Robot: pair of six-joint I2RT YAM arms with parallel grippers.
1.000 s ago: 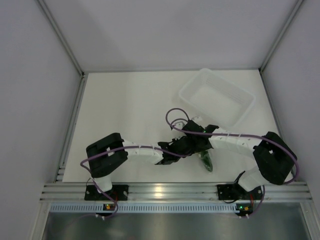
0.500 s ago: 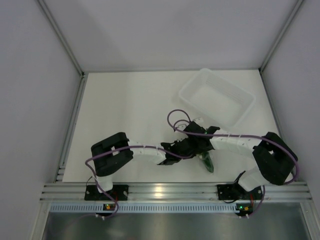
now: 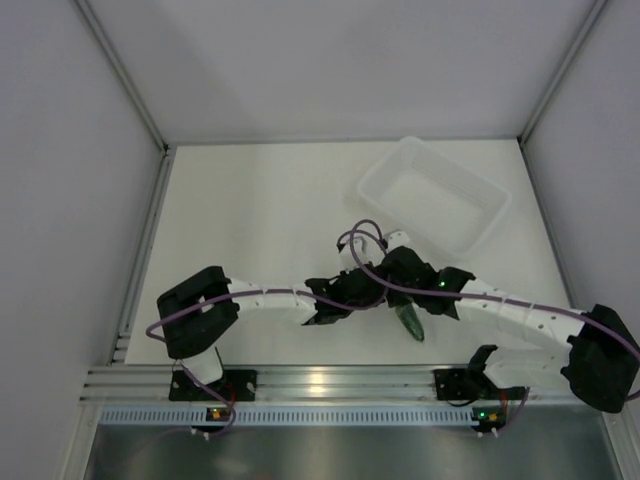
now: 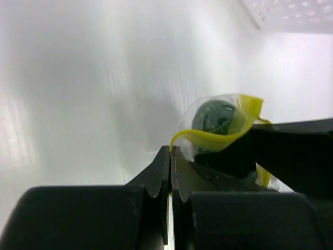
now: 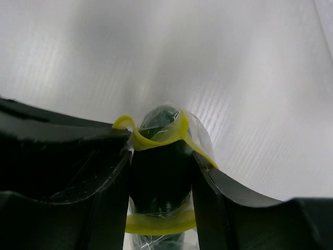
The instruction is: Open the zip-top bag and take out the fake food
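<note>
Clear bag (image 3: 412, 322) near worktop (image 3: 250, 220) front edge, right of centre. Left claw (image 4: 170, 151) fully closed, pinching bag's yellow zip strip (image 4: 218, 139). Right claw (image 5: 162, 159) half-open, fingers clamping bag sides around green cucumber (image 4: 213, 117) inside.

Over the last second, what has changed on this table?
The right arm's elbow swung out to the right and down toward the near edge. The left arm's elbow slid slightly left. Unchanged: left gripper pinching the zip strip of the zip-top bag, right gripper clamped across the bag, clear bin in place.
</note>
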